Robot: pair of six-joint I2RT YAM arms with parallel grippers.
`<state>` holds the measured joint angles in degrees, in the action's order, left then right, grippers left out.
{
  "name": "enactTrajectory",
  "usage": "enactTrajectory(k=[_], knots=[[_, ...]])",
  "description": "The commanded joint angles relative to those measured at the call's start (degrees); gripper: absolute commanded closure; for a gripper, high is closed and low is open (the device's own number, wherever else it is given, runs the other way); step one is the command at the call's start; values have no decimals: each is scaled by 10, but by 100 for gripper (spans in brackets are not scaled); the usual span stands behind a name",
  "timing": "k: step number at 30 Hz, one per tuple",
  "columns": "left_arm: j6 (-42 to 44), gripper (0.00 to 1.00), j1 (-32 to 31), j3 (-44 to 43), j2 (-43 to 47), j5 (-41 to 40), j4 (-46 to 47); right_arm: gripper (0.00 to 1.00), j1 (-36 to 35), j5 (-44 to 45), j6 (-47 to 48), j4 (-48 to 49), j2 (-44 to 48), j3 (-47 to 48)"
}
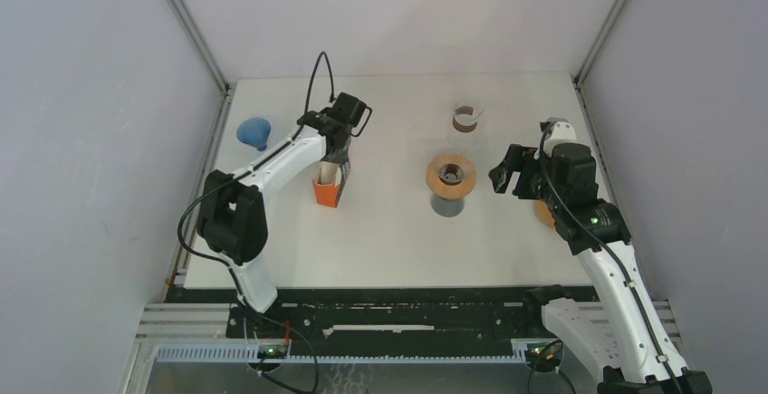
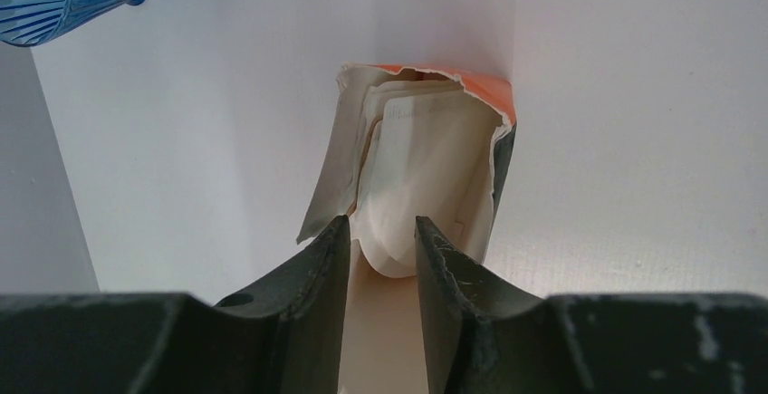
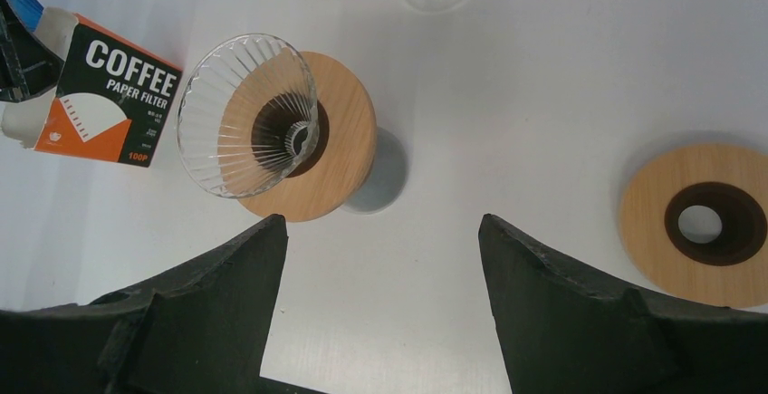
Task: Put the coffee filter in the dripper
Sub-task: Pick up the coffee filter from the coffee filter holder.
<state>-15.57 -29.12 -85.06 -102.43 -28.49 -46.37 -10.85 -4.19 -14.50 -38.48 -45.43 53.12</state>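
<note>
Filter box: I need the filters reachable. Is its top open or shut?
Open: the filter box has a torn top, and white filters show inside.

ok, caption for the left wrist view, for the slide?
Left end effector straddling a white paper coffee filter in the torn-open orange cardboard filter box.

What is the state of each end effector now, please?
Left end effector: partly closed around a filter in the box; whether it grips cannot be told.
Right end effector: open, holding nothing.
</note>
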Motion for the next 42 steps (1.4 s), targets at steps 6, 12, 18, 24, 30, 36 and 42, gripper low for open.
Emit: enactTrajectory(k=[6, 12, 18, 24, 30, 36, 42], knots=[[-1, 64, -4, 8, -11, -14, 18, 14, 4, -3, -15, 23, 5, 0], [-2, 66, -4, 9, -17, -4, 21, 14, 3, -5, -16, 21, 7, 0], [0, 73, -4, 11, -9, 1, 19, 14, 4, -9, -21, 25, 8, 1], [0, 83, -4, 14, 6, 7, 16, 14, 4, -11, -25, 26, 8, 0], [-2, 86, -3, 13, 22, 11, 10, 14, 3, -9, -26, 23, 12, 0], [2, 87, -4, 3, 38, 6, 0, 14, 4, -6, -26, 20, 16, 0], [5, 91, -4, -4, 40, 4, -4, 14, 3, -11, -27, 24, 14, 0]])
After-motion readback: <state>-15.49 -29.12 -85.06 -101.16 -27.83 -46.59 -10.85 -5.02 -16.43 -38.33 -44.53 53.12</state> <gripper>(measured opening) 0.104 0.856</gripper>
